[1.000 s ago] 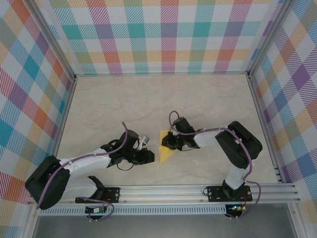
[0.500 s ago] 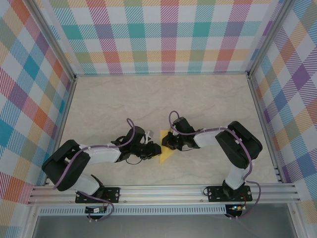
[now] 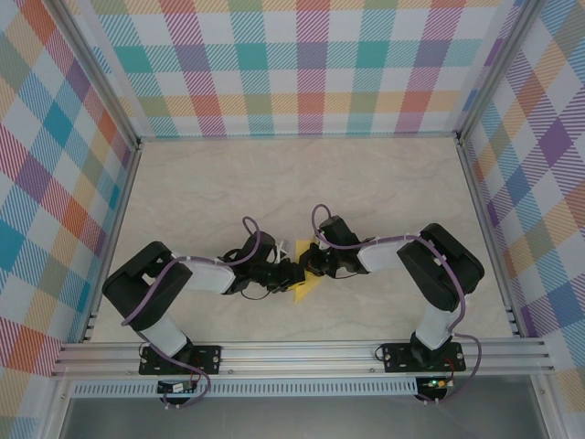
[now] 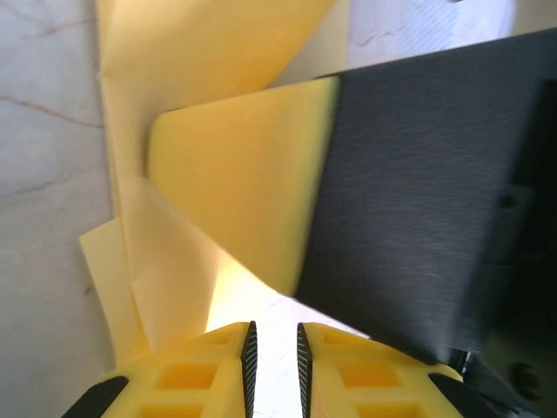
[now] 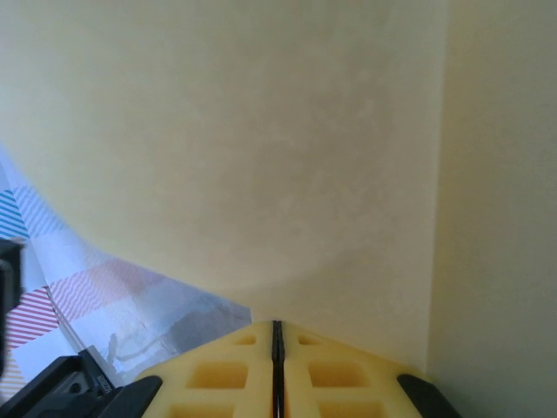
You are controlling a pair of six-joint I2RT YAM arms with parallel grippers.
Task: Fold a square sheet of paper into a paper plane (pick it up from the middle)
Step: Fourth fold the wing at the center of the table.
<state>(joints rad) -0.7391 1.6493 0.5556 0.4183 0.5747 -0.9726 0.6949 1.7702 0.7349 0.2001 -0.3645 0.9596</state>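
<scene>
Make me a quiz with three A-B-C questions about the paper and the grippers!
1. Where is the paper? A between the left gripper and the right gripper; B far at the back; C far to the left.
2. What colour is the paper? A blue; B yellow; C red.
3. The right gripper is: A wide open; B shut; C half open.
Answers: 1 A, it lies where both tips meet; 2 B, plain yellow; 3 B, its fingers touch in the right wrist view.
</scene>
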